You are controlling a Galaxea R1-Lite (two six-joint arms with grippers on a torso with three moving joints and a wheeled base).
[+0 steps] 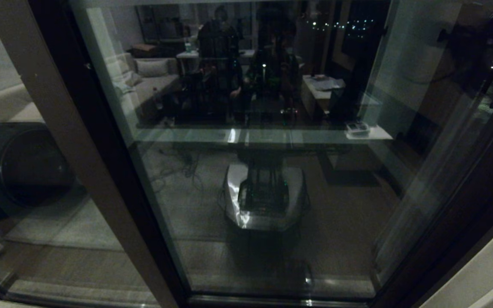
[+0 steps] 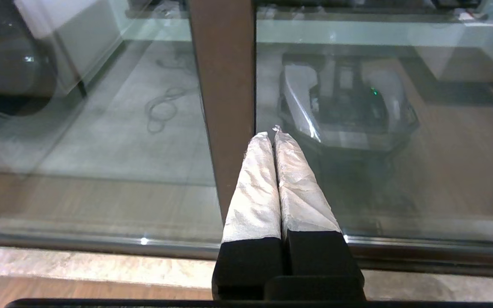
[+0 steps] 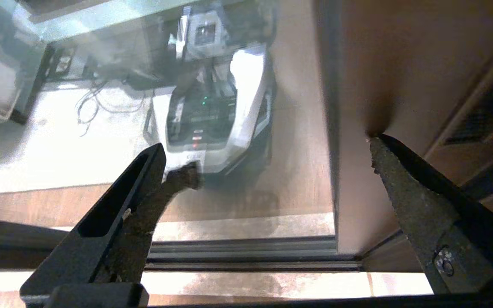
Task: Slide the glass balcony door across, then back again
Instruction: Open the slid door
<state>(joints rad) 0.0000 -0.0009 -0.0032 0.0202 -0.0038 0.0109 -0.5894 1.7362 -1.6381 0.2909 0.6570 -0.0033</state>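
Note:
The glass balcony door (image 1: pixel 272 256) is a tall pane in a dark brown frame that fills the head view, with one brown stile (image 1: pixel 79 149) slanting down its left side. My left gripper (image 2: pixel 271 136) is shut with nothing in it. Its white-wrapped fingertips sit at the edge where that stile (image 2: pixel 225 85) meets the glass. My right gripper (image 3: pixel 280 164) is open close to the pane (image 3: pixel 293 128). One black finger (image 3: pixel 400 184) has its tip against the brown frame (image 3: pixel 357 107) on the door's other side. Neither gripper shows in the head view.
A metal floor track (image 2: pixel 101 244) and a pale stone sill (image 2: pixel 79 267) run along the door's foot. A dark round object (image 1: pixel 24 167) lies behind the glass at the left. The glass reflects my own base (image 1: pixel 263 196) and the room.

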